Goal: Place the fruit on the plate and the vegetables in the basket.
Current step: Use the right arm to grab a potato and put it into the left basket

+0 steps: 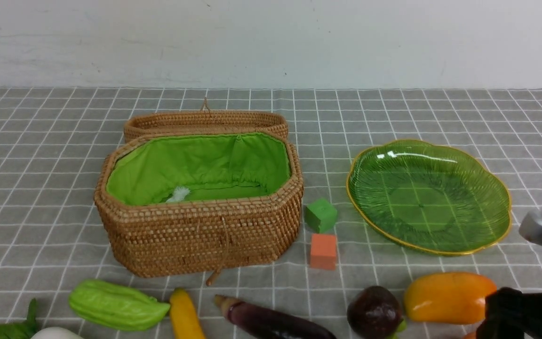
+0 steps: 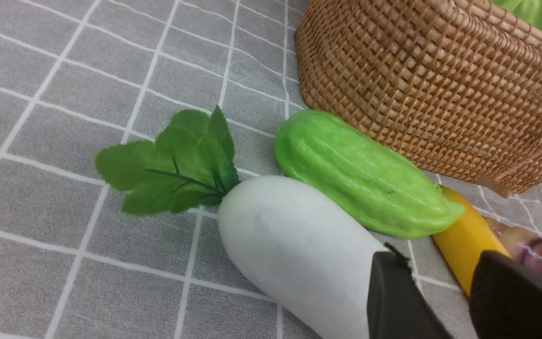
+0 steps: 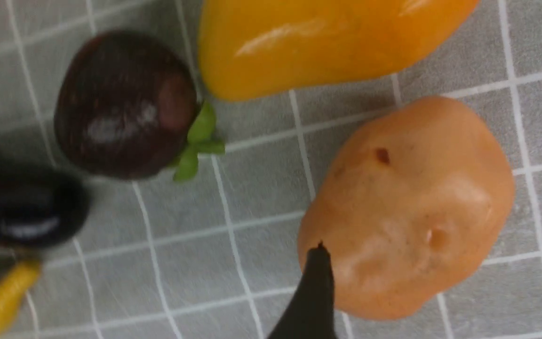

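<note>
The basket [image 1: 195, 235] with green lining stands left of centre, and the green glass plate [image 1: 428, 197] lies to its right with nothing on it. Along the front edge lie the radish [image 2: 294, 249], gourd [image 1: 115, 305], banana [image 1: 185, 315], eggplant [image 1: 271, 322], mangosteen [image 1: 374, 311] and mango [image 1: 447, 297]. My left gripper [image 2: 440, 263] is open over the cloth between the radish and the banana [image 2: 468, 240]. My right gripper [image 3: 442, 263] is open wide, and the round brown-orange vegetable [image 3: 407, 202] lies partly between its fingers.
A green cube [image 1: 321, 215] and an orange cube [image 1: 323, 251] sit between basket and plate. The woven lid [image 1: 205, 121] lies behind the basket. A small white tuft [image 1: 178, 194] rests inside the basket. My right arm [image 1: 525, 310] covers the front right corner.
</note>
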You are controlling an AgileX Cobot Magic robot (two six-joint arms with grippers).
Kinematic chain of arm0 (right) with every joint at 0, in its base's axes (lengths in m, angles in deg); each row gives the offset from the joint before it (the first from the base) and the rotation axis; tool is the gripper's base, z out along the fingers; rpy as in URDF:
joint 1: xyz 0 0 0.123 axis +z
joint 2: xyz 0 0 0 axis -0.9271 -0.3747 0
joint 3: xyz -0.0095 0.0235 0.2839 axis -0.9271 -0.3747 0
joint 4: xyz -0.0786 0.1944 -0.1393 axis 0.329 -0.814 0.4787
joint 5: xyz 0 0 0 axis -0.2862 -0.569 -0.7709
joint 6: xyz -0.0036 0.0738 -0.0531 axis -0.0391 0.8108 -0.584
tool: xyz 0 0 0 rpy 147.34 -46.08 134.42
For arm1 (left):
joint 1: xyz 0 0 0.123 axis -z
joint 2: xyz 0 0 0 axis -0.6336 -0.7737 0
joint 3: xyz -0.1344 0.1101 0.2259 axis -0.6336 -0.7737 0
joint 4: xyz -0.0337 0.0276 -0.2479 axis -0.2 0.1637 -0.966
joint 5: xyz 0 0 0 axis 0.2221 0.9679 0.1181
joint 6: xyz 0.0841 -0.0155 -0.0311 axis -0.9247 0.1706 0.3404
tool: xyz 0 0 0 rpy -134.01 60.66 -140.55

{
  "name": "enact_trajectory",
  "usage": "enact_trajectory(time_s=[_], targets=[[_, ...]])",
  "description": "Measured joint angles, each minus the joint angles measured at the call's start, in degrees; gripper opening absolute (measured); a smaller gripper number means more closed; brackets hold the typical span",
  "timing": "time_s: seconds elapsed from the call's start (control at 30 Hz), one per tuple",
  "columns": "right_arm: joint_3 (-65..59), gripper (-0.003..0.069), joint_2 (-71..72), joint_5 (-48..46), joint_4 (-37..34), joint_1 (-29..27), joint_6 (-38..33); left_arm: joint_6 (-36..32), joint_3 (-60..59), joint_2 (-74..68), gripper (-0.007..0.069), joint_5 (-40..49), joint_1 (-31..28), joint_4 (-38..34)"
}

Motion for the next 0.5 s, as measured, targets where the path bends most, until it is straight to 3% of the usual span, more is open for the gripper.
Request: enact_trajectory(time_s=[0.07, 0.27, 0.5], targets=[[0.1, 0.0667, -1.9, 1.3, 0.0, 0.0, 3.9, 0.0, 0.0, 0.0, 0.0239, 0.0, 0.0, 0.0], [0.1, 0.0663, -7.9, 4.0, 0.0, 0.0, 6.4, 0.0, 0.0, 0.0, 0.0239, 0.0, 0.0, 0.0], [0.3, 0.0598, -13.8, 6.2, 0.4, 0.0, 7.6, 0.0, 0.0, 0.0, 0.0239, 0.0, 0.0, 0.0]])
